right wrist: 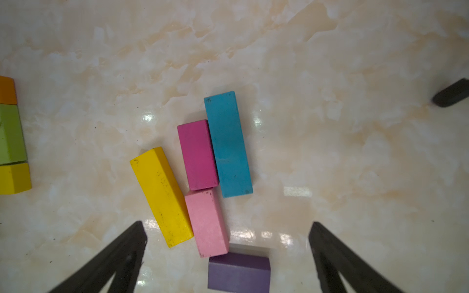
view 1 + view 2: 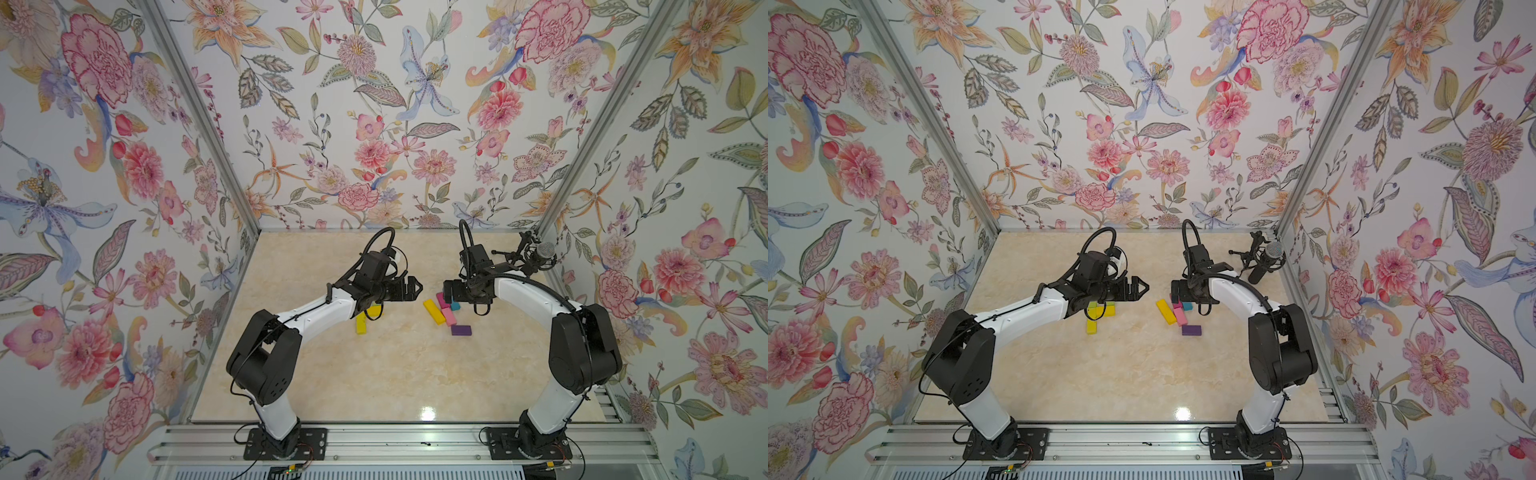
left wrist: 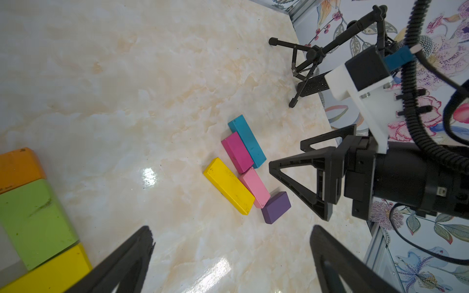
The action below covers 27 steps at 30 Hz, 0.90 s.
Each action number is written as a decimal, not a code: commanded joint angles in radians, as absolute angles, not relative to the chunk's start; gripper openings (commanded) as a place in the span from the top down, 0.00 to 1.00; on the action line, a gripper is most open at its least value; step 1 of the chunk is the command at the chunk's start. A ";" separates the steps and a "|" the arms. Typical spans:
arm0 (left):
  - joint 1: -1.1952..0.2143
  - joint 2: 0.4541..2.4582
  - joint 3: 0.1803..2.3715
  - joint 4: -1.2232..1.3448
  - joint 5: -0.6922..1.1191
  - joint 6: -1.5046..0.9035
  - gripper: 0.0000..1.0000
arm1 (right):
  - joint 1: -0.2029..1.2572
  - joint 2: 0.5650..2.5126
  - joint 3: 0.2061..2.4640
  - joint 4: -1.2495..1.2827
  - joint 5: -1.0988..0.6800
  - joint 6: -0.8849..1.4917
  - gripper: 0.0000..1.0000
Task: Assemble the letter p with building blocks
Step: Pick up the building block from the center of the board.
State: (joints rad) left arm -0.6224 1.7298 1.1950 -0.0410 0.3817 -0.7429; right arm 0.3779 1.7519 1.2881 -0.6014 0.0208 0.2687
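nearest the robot the table (image 2: 374, 382) is just bare marble, no letter there. first thing you hit is the purple block (image 1: 238, 272). the light pink block (image 1: 206, 223) is right against it, with the long yellow block (image 1: 162, 195) leaning on the pink one. past those, the magenta block (image 1: 197, 154) and teal block (image 1: 227, 144) lie side by side. looks like a loose pile to me, not placed. over under the left arm a yellow block (image 3: 50, 276), lime green block (image 3: 35, 223) and orange block (image 3: 17, 165) sit in a touching row, the right side of the p's bowl. so well along imo, bowl already built. left gripper (image 3: 232, 241) and right gripper (image 3: 286, 157) both gape wide, carrying nothing. microphone (image 2: 540, 253) sits way at the back.
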 commanded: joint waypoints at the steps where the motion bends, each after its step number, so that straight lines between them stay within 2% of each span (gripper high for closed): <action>1: -0.630 1.709 1.222 -0.086 0.324 -0.706 0.00 | 0.424 1.780 1.349 -0.647 0.047 0.175 0.02; 7: -0.588 1.618 1.215 -0.128 0.268 -0.679 0.00 | 0.456 1.843 1.420 -0.667 0.048 0.121 0.07; 18: -0.382 1.441 1.008 -0.080 0.353 -0.682 0.01 | 0.514 1.952 1.478 -0.686 0.117 0.071 0.16; 27: -0.313 1.360 0.903 -0.071 0.377 -0.679 0.01 | 0.534 2.015 1.496 -0.686 0.108 0.080 0.25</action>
State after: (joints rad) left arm -0.3328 1.4006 0.9253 -0.0822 0.3565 -0.7025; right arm 0.5308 1.9850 1.4708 -0.6613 0.0917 0.0895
